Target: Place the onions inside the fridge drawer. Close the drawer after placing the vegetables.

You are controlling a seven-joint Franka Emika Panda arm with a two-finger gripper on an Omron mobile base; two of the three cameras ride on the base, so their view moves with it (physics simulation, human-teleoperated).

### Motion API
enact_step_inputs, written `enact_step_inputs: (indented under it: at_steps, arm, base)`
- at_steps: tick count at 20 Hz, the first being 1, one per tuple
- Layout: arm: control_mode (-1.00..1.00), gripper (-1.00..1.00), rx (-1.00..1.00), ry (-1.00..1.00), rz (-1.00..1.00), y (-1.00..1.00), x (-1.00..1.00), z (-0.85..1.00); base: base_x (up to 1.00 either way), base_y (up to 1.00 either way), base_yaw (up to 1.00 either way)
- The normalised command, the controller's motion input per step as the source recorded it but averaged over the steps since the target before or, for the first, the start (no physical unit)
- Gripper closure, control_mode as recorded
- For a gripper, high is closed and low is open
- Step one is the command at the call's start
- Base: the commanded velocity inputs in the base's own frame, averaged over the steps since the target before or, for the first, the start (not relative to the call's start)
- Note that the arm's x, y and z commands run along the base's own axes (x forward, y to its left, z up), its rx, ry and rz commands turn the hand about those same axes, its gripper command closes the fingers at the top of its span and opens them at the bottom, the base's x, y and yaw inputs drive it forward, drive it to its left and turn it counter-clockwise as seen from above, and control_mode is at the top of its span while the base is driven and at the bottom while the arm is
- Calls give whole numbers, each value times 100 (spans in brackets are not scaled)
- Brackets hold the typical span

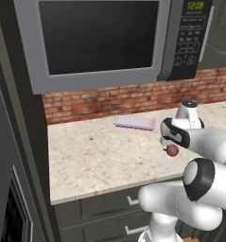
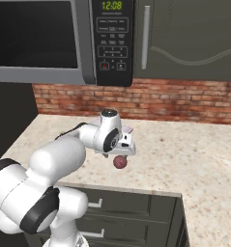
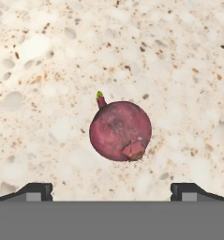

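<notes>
Hand view shows your hand (image 3: 111, 192) spread wide above the red bulb (image 3: 120, 131), seemingly an onion, lying toward the tabletop's (image 3: 38, 61) front edge. Shift slightly right to centre it, descend straight, then pinch across its round middle.

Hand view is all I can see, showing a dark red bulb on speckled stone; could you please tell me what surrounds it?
Observer: The dark red bulb lies on a kitchen counter with dark grey drawers beneath.
Operator: Is anything else on that counter?
Observer: A flat pink pad lies behind the bulb, nearer the brick wall.
Operator: And overhead?
Observer: A microwave hangs above the counter.
</notes>
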Motion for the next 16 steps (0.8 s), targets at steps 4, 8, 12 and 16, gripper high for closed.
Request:
enact_step_inputs:
  at_steps: [4,8,12,16]
  arm:
    - [-100,-100,-1,0,11,-12,14,-20]
    - [-100,-100,-1,0,12,-8,5,-25]
    - [-100,-100,0,0,12,0,16,-27]
    - [-100,-100,0,0,12,0,16,-24]
  base:
    - [0,0,0]
    - [0,0,0]
    - [0,0,0]
    - [0,0,0]
